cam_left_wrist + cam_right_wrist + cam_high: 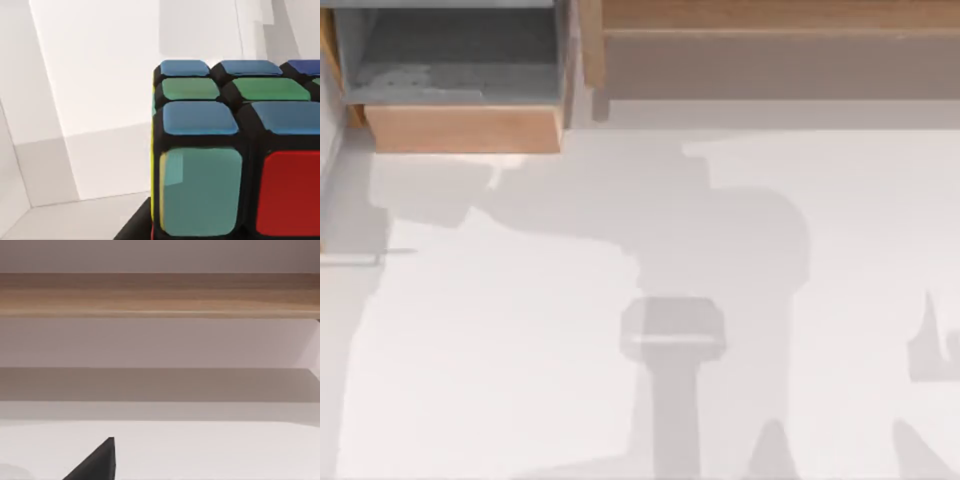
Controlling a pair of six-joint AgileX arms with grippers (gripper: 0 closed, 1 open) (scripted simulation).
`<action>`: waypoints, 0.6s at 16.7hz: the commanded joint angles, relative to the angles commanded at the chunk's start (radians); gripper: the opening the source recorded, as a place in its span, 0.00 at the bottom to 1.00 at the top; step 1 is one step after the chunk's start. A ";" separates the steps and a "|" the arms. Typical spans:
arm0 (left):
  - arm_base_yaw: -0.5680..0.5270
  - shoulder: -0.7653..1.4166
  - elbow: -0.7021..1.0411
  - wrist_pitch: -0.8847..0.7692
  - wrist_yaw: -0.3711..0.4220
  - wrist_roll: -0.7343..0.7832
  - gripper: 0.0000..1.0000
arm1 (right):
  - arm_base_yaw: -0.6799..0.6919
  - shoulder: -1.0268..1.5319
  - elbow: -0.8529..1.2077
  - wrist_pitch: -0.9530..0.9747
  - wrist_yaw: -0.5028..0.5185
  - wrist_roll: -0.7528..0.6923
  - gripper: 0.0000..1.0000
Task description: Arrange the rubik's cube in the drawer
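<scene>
Worktop (500,360): pale, flat surface crossed by soft grey arm shadows (720,240); the broadest shadow runs from beside the drawer's front panel out across the open middle.
Landmark: the drawer (465,128), pulled open, with its light-wood front panel facing the worktop and its grey walls and floor behind the panel.
Shelf (770,15): long tan wooden shelf just beside the drawer, separated from it by the drawer's side wall. It also spans the right wrist view.
Task object: the rubik's cube (235,150), seen very close in the left wrist view. One face has blue and green squares, the adjoining face teal and red, and a yellow sliver shows along one corner edge.
Cube's setting: plain pale walls meet in a corner behind the cube. Whether these are the drawer's inner walls cannot be told.
Axis: a cube has no long axis; its faces look roughly square to the walls behind it.
Nearer arm: the left arm, judged from how closely its wrist camera sits to the cube.
Left gripper: its hold on the cube cannot be told.
Right arm: faces the shelf, well away from the drawer. A dark wedge (95,462), probably part of its gripper, shows low in its wrist view; its state cannot be told.
Room to move: the drawer mouth looks unobstructed from above. Its front panel and side walls are the edges to clear.
Coming move (judgement): settle the cube onto the drawer floor, clear of the walls.
</scene>
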State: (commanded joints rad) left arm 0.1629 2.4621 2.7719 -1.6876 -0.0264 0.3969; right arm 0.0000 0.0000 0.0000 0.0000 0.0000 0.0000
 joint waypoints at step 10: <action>0.169 0.308 0.130 -0.014 0.046 -0.033 0.00 | 0.000 0.000 0.000 0.000 0.000 0.000 1.00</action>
State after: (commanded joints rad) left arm 0.3315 2.7702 2.9023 -1.7014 0.0198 0.3639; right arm 0.0000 0.0000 0.0000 0.0000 0.0000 0.0000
